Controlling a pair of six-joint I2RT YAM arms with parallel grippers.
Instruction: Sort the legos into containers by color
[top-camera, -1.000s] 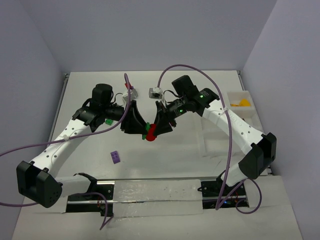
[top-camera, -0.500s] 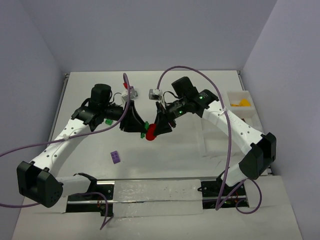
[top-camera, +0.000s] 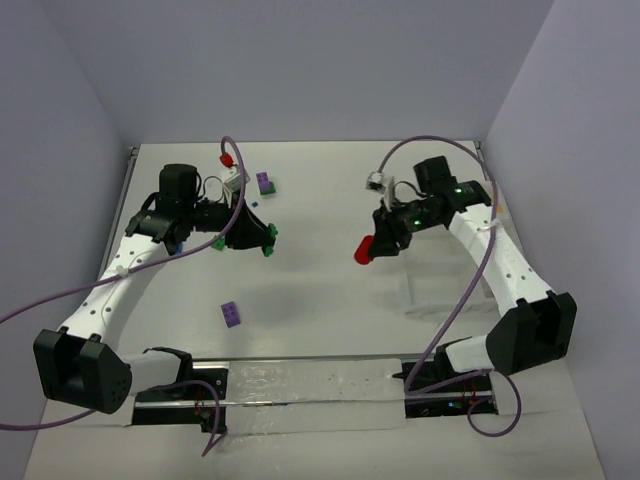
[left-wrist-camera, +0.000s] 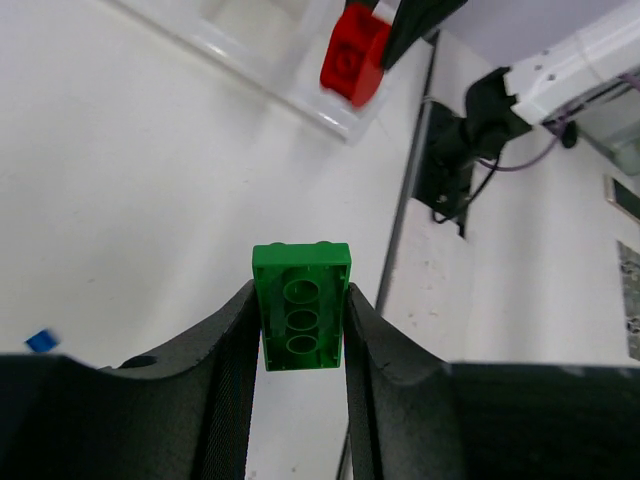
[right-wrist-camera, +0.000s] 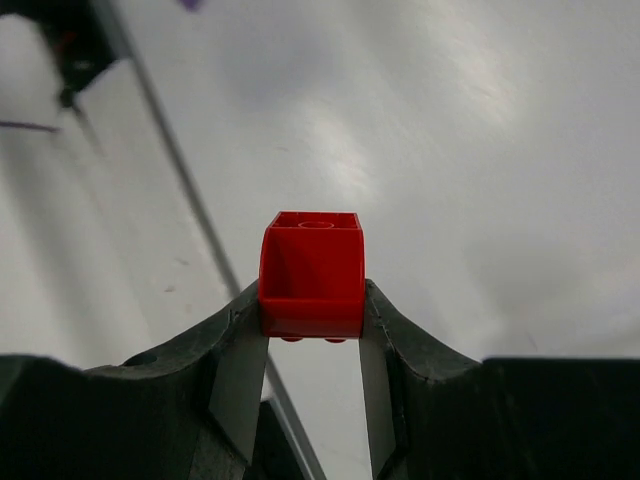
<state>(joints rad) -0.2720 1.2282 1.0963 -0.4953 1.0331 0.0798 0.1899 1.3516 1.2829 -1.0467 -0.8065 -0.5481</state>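
My left gripper is shut on a green lego, seen from its hollow underside between the fingers. My right gripper is shut on a red lego, which sticks out past the fingertips. The two grippers hang apart over the middle of the table, left of the containers. The red lego also shows in the left wrist view, in front of the white tray. In the top view the tray is mostly hidden under my right arm.
A purple lego lies on the table in front of my left arm. Another purple lego lies further back. A small blue piece lies near my left gripper. The table's back edge meets the wall.
The green and red legos were held together at the table's middle. Now they are apart: my left gripper drew left with the green one, my right gripper drew right with the red one.
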